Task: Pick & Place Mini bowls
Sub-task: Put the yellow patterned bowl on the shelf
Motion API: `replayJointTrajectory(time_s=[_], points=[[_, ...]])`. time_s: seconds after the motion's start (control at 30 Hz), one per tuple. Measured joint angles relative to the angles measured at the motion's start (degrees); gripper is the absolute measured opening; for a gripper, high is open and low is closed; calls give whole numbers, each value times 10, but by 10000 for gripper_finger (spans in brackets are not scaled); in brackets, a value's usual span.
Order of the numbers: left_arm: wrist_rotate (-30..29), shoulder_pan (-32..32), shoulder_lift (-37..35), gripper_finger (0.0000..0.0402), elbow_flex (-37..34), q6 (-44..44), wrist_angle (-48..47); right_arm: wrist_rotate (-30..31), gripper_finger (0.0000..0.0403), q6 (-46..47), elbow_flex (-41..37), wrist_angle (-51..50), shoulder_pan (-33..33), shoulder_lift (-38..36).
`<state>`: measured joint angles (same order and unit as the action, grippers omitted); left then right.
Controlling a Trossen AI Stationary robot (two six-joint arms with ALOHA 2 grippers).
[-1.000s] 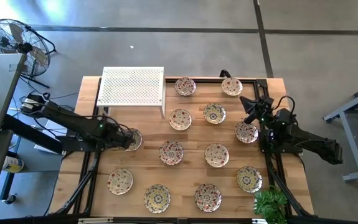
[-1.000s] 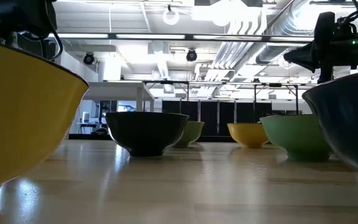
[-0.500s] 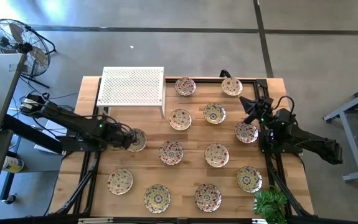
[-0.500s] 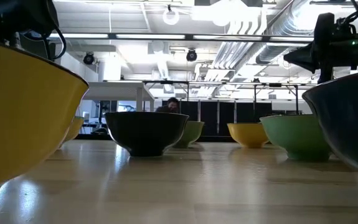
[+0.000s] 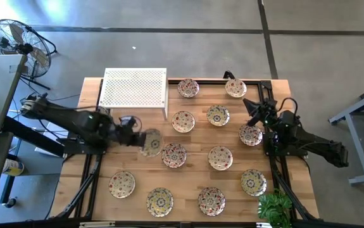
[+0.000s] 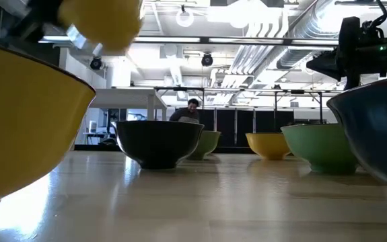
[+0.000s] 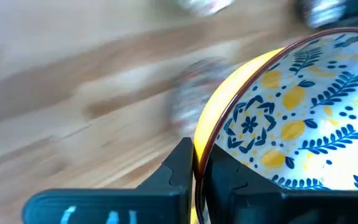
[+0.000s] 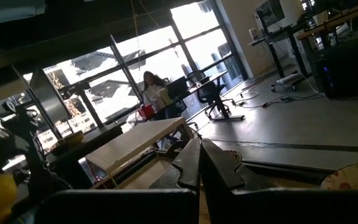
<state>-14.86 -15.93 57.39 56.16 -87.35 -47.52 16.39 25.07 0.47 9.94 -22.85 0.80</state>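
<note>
A white rack [image 5: 134, 88] full of tiny holes sits on the wooden table [image 5: 194, 174], up behind the left claw. A round fan [image 5: 9, 39] stands on the grey floor, far off to that claw's outer side. A green plant [image 5: 275, 208] peeks in near the right claw's elbow side. A person [image 6: 190, 109] sits far back in the room.

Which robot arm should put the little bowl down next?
The left. Its pincer already grips a bowl by the rim, lifted above the table. The right pincer waits, shut and empty.

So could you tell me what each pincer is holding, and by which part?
The left pincer grips a mini bowl by its rim, lifted off the table. The right pincer holds nothing.
</note>
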Motion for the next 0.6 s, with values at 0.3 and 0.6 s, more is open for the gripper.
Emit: replayJointTrajectory(time_s=[0.3,0.6], points=[[-73,184,3,7,144,92,-92,0,0,4,0,-13,0,8],[104,507,41,7,149,260,-42,-3,0,4,0,-13,0,8]])
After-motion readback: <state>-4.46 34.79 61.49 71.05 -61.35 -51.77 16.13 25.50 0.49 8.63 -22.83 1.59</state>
